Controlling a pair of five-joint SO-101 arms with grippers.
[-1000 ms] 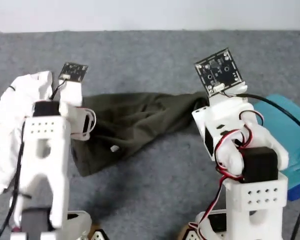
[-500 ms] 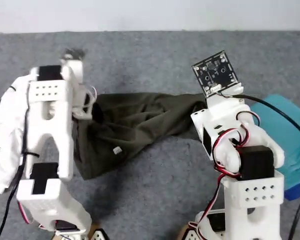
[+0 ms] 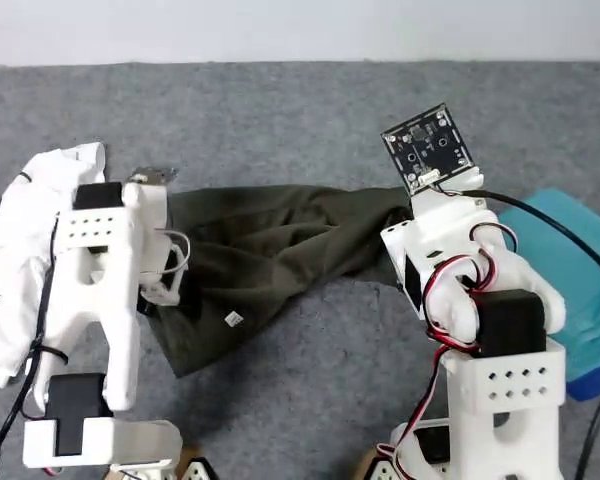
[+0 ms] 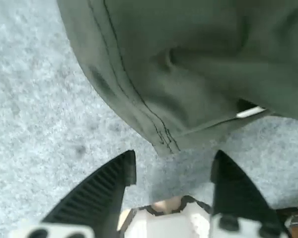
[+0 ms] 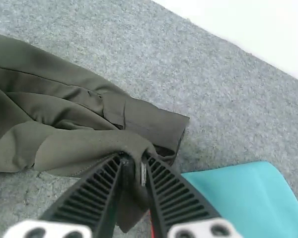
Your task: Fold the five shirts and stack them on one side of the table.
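Note:
A dark olive shirt [image 3: 270, 250] lies crumpled across the middle of the grey table. My left gripper [image 4: 174, 157] is open just over the shirt's hem corner [image 4: 164, 144] at its left front edge, with the corner close to the gap and nothing gripped. My left arm [image 3: 100, 290] does not cover that corner in the high view. My right gripper [image 5: 135, 161] is shut on a fold of the olive shirt [image 5: 64, 129] at its right end, under my right arm [image 3: 450, 250].
A crumpled white shirt [image 3: 20, 240] lies at the left edge of the table. A teal shirt [image 3: 590, 290] sits at the right, right beside my right gripper. A white wall borders the far edge. Bare grey table lies in front between the arms.
My left arm swung up toward the far side, then came back down nearer the front over the shirt's left front corner. The right arm and its grip barely shifted.

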